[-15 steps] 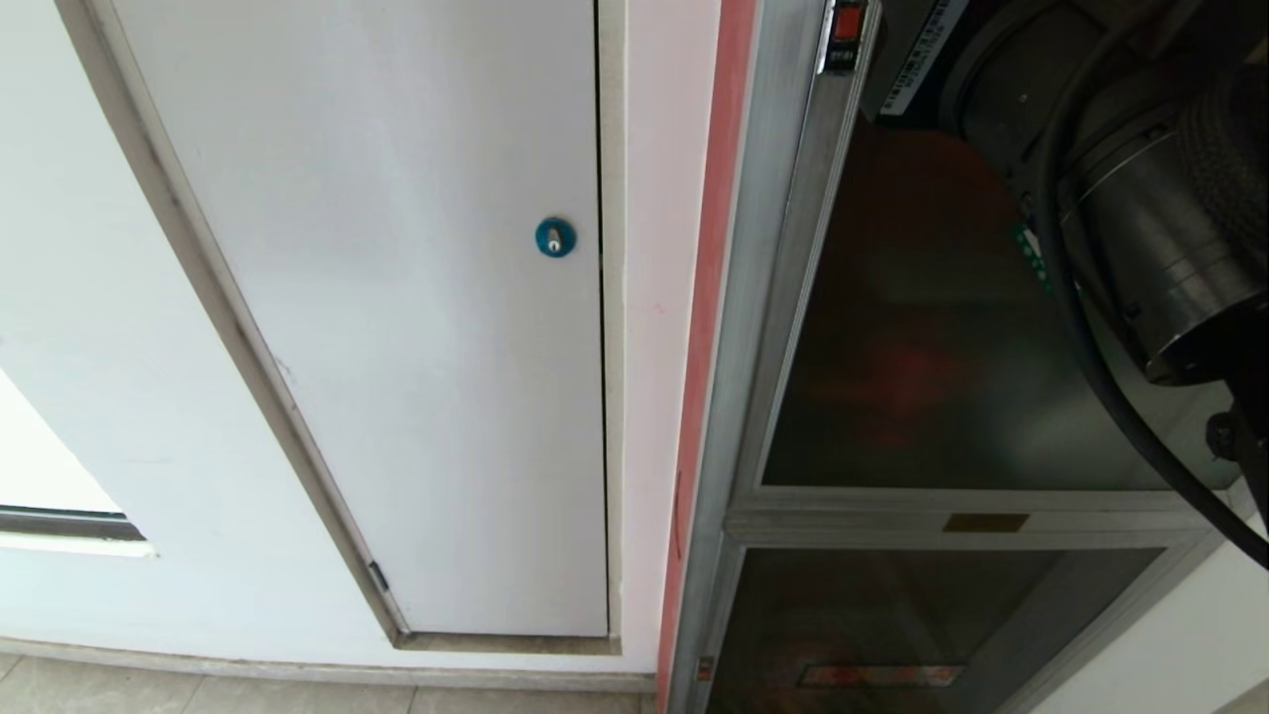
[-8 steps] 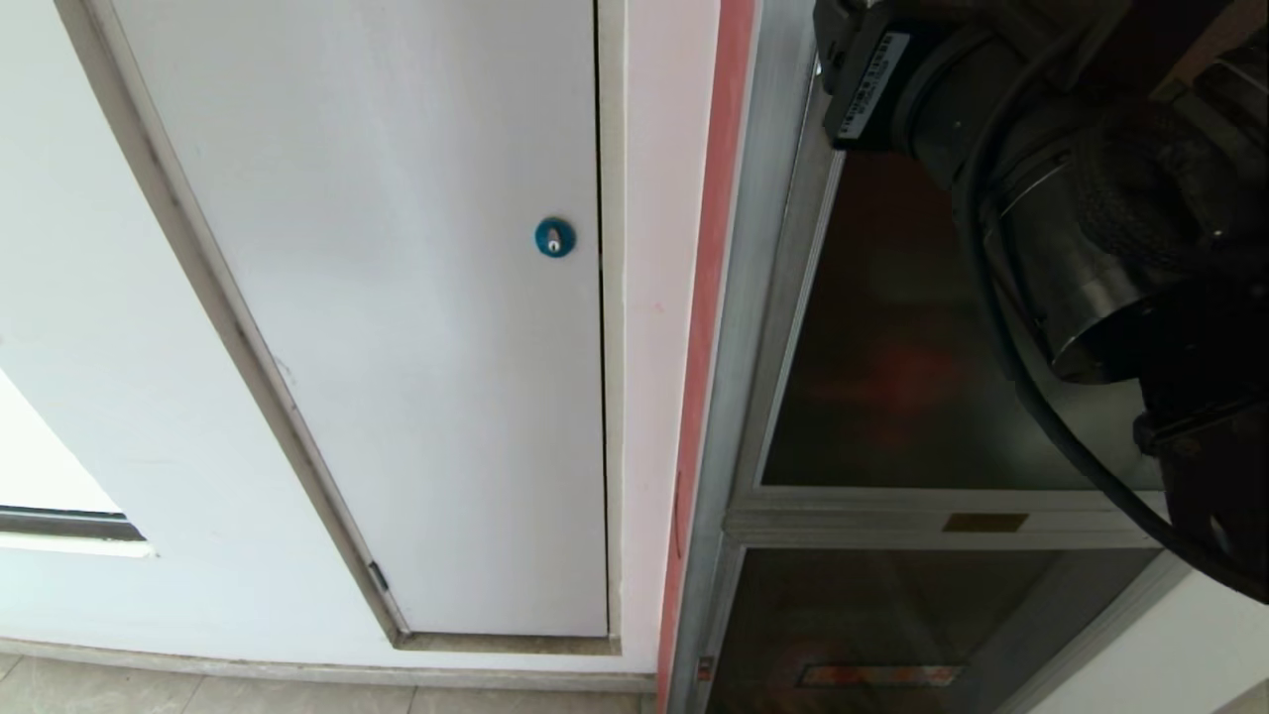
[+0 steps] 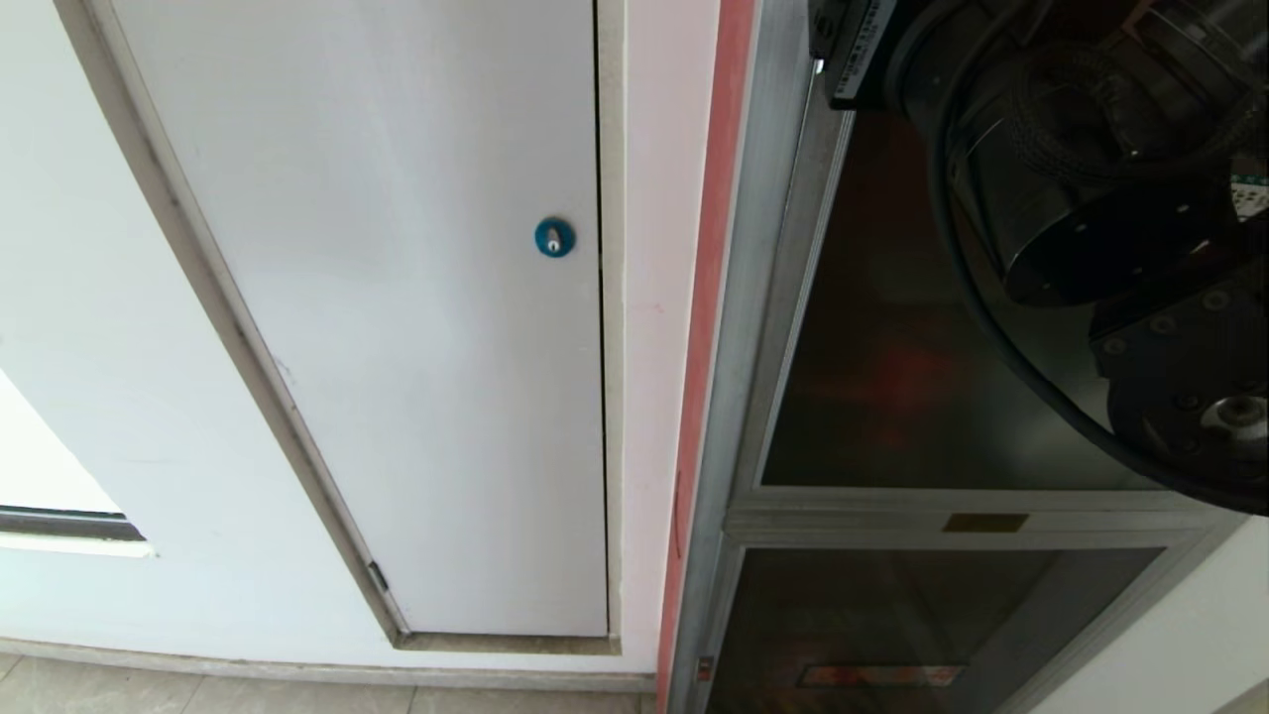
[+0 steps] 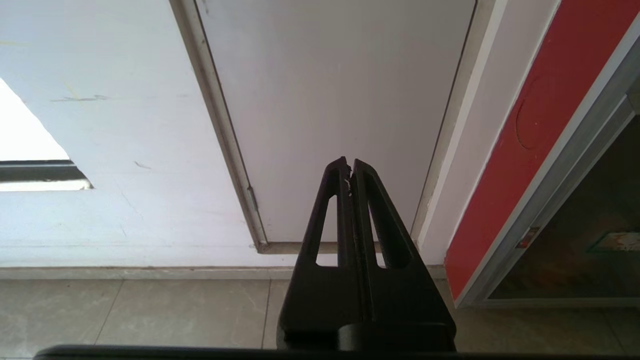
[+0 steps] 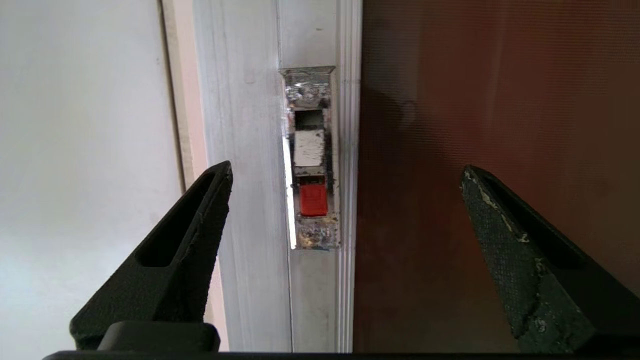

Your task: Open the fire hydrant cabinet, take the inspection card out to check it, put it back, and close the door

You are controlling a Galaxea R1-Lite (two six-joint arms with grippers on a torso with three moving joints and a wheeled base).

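Two grippers in view: the right gripper [image 5: 345, 172] sat in front of the door [image 3: 892, 327], jaws spread wide and empty, the red latch [image 5: 313, 199] in the silver frame between its fingertips but not touched. The door looked shut in the fire hydrant cabinet [image 3: 753, 297], at the right of the head view, beside the white panel door [image 3: 397, 297] with its blue lock [image 3: 554, 237]. The left gripper [image 4: 349, 164] hung low over the floor [image 4: 150, 310], jaws pressed together. Inspection card not visible
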